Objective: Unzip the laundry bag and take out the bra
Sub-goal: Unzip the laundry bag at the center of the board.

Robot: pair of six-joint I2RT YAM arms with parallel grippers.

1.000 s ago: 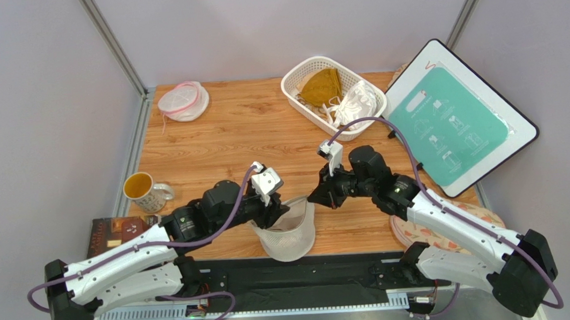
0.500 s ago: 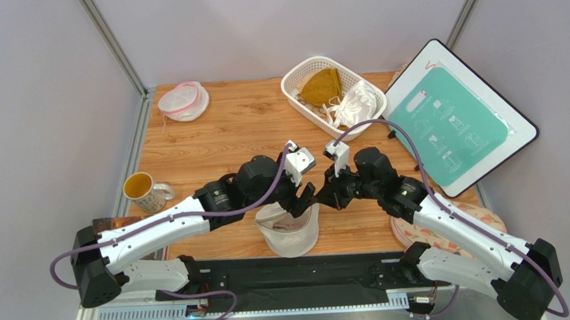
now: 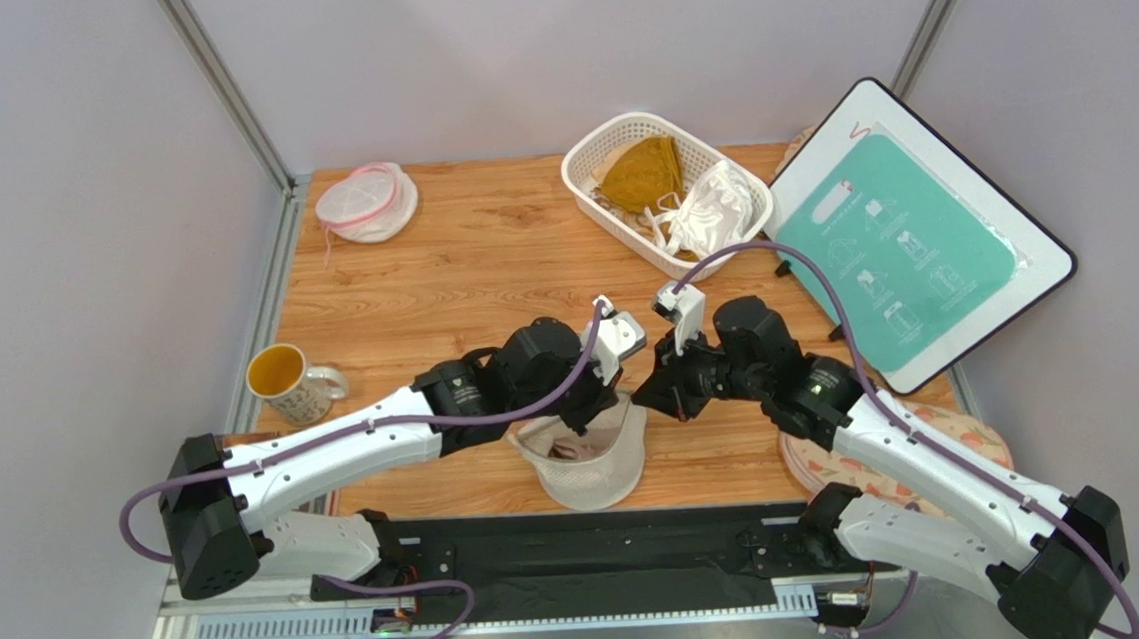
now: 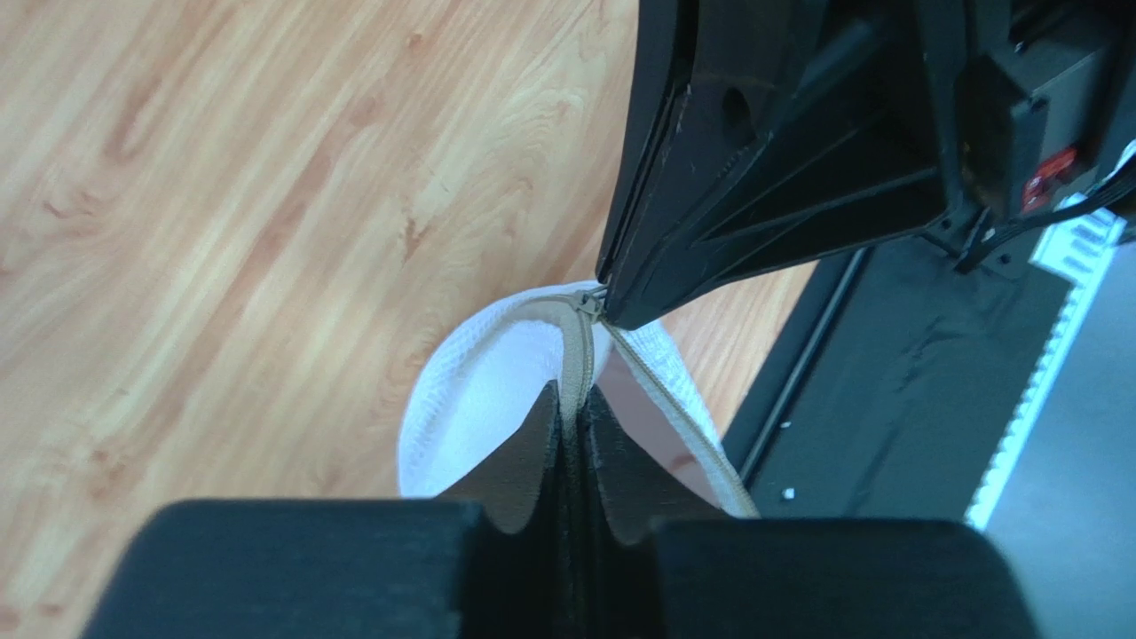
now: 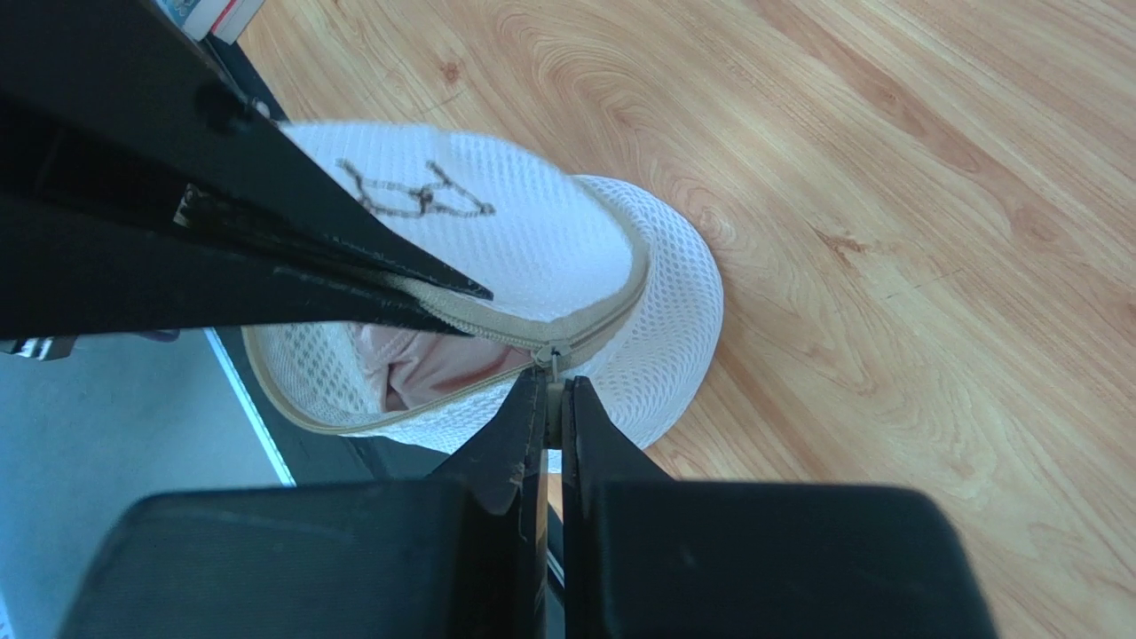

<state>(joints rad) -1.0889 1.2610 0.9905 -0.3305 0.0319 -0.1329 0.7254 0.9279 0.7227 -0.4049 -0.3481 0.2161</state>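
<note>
The whitish mesh laundry bag [image 3: 589, 466] stands near the table's front edge, its beige zipper partly undone. The pale pink bra [image 3: 575, 444] shows through the opening, and also in the right wrist view as the bra [image 5: 430, 368]. My left gripper [image 4: 571, 400] is shut on the bag's zipper tape [image 4: 578, 344], at the bag's top right [image 3: 614, 393]. My right gripper [image 5: 551, 388] is shut on the small metal zipper pull [image 5: 548, 358], tip to tip with the left gripper [image 5: 470, 289]. From above, the right gripper [image 3: 646, 400] sits just right of the bag.
A white basket [image 3: 586, 180] at the back holds a mustard bra [image 3: 641, 172] and a white bra [image 3: 716, 207]. A small pink-rimmed mesh pouch [image 3: 367, 202] lies back left. A mug [image 3: 285, 380] and a brown book [image 3: 236, 463] sit left; a teal board [image 3: 917, 243] leans at right.
My left arm has swung right along the bag and its gripper has shut on the zipper tape. The bag's mouth now gapes wider, showing pink. The right gripper has drifted slightly right.
</note>
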